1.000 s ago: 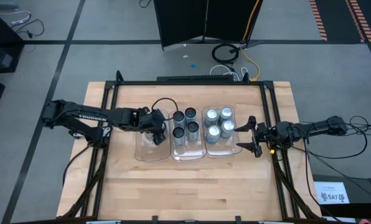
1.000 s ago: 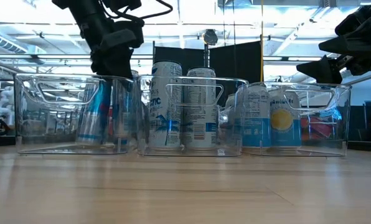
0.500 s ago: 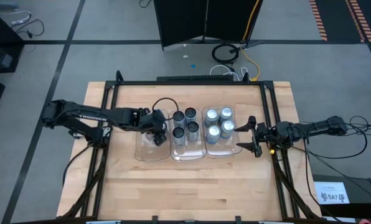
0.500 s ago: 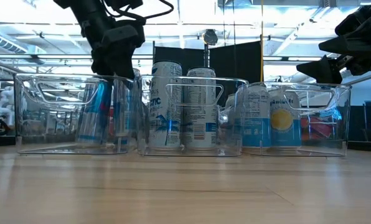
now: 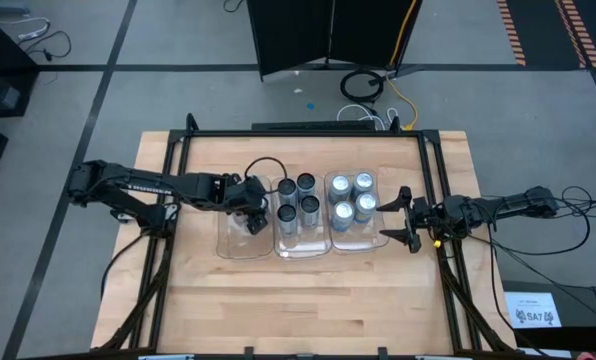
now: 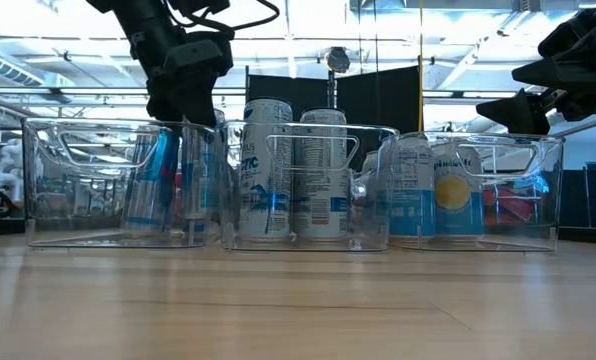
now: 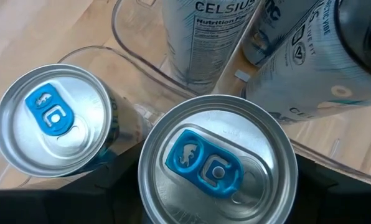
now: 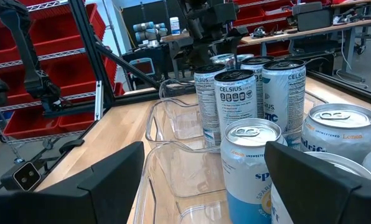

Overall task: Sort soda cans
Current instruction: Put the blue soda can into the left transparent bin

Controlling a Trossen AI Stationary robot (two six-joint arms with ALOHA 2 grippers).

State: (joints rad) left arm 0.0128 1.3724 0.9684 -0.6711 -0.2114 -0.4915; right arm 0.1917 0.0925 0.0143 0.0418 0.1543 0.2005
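Easing apart, my left pincer [image 7: 218, 211] spreads around the blue-tabbed can [image 7: 218, 167] in the left tray [image 5: 234, 245]: delivered, I judge; right pincer [image 5: 402, 215] waits spread

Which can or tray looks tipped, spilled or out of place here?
Nothing stands out. The cans stand upright inside the three clear trays, sorted by kind, with no spill on the table. The left gripper is over the left tray; the right gripper waits beside the right tray.

Blue-tabbed cans [image 7: 218, 165], two, standing upright in the left tray [image 5: 233, 247], one between my fingers. Celsius cans [image 5: 296, 198] sitting middle; sparkling lemon water cans [image 5: 350, 197] sitting right.
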